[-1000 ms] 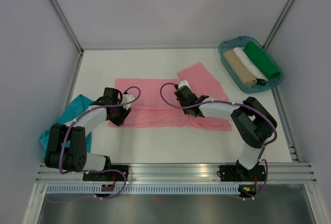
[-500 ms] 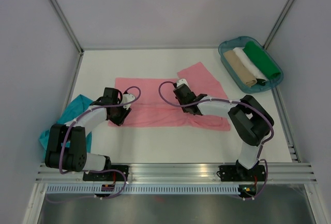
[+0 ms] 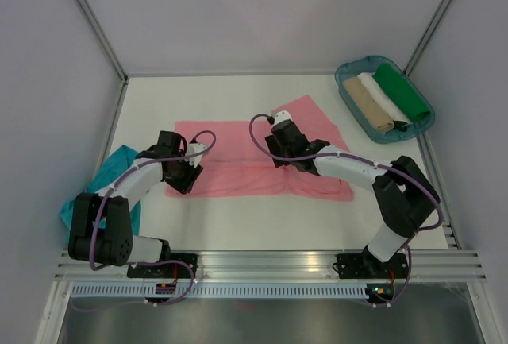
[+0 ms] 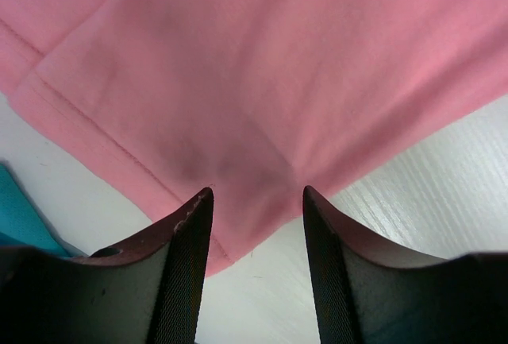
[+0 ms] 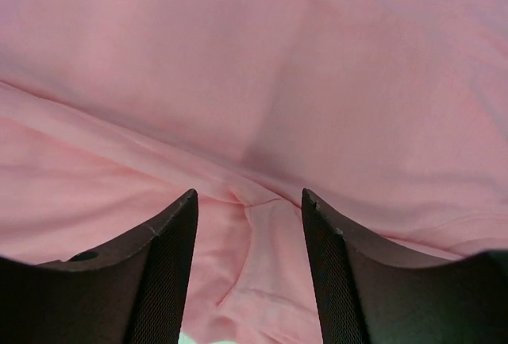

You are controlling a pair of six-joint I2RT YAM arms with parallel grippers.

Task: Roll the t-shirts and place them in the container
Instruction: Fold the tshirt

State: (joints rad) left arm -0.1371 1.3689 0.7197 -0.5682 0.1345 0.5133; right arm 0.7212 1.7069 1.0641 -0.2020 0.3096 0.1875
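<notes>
Top external view: I see the salmon-pink t-shirt spread flat across the middle of the frame, one sleeve angling toward the upper right, and the teal-blue t-shirt crumpled at the left edge beside the left arm. My left gripper hangs over the pink shirt's lower-left corner, fingers parted with nothing between them. My right gripper sits just right of the shirt's centre over a creased fold, its fingers likewise spread and gripping nothing.

At two o'clock on the white table sits a blue-green plastic tray holding a tan cloth roll, a white cloth roll and a green cloth roll, side by side.
</notes>
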